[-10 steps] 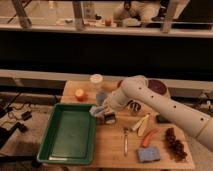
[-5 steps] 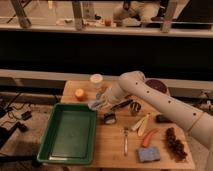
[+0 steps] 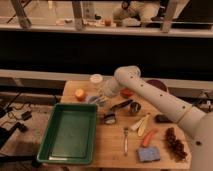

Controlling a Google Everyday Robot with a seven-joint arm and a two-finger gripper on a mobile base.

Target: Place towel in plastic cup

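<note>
My gripper (image 3: 100,96) hangs low over the back left of the wooden table (image 3: 115,150), between the orange round thing (image 3: 80,94) and the green tray's (image 3: 69,134) far right corner. It is shut on the towel (image 3: 94,101), a limp grey-blue cloth that droops from the fingertips just above the tabletop. The white arm reaches in from the right and covers what lies behind it. I cannot pick out the plastic cup; it is hidden or lost behind the gripper and cloth.
A white cup (image 3: 96,79) stands behind the gripper. To the right lie a black-handled tool (image 3: 121,105), a small metal cup (image 3: 135,107), a banana (image 3: 141,124), a fork (image 3: 125,140), a blue sponge (image 3: 149,154) and a dark red bowl (image 3: 159,85).
The gripper has moved a little back and to the left with the grey-blue cloth in it, away from the tray's corner and toward the orange round thing.
</note>
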